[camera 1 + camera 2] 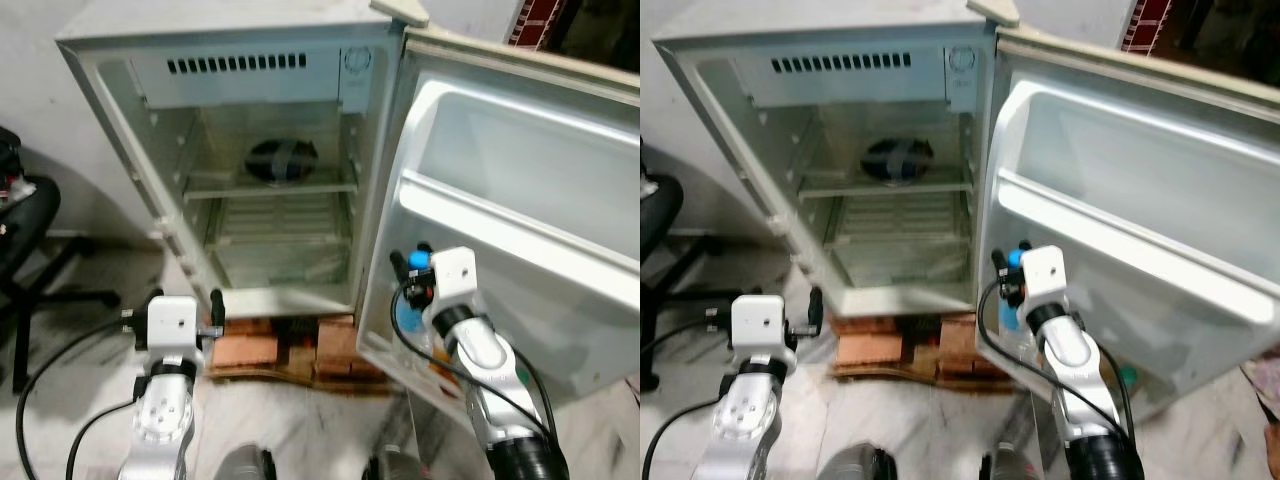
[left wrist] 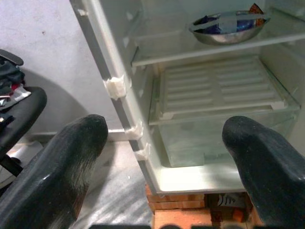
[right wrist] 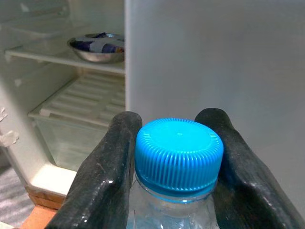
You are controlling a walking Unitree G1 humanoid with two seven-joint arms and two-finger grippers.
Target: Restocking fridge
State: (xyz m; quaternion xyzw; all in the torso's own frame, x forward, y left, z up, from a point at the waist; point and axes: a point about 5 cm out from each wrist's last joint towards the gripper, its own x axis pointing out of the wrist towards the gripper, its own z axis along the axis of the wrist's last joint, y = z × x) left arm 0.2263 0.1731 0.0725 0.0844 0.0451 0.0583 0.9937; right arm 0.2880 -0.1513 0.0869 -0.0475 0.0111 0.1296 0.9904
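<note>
A small white fridge [image 1: 230, 60] stands open on bricks, its door [image 1: 560, 200] swung out to the right. A steel bowl [image 1: 282, 160] with blue packets rests on the glass shelf inside. My right gripper [image 3: 177, 157] is shut on a clear water bottle with a blue cap [image 3: 179, 152], held upright beside the door's inner edge, near its lower shelf. The bottle's cap [image 1: 419, 260] sits just ahead of the right wrist. My left gripper [image 2: 164, 157] is open and empty, low in front of the fridge's left side.
A black office chair [image 1: 25, 240] stands on the left by the wall. Bricks [image 1: 285, 350] prop the fridge off the marble floor. A clear crisper drawer [image 2: 214, 138] fills the fridge bottom. Door shelves [image 1: 500, 215] run across the open door.
</note>
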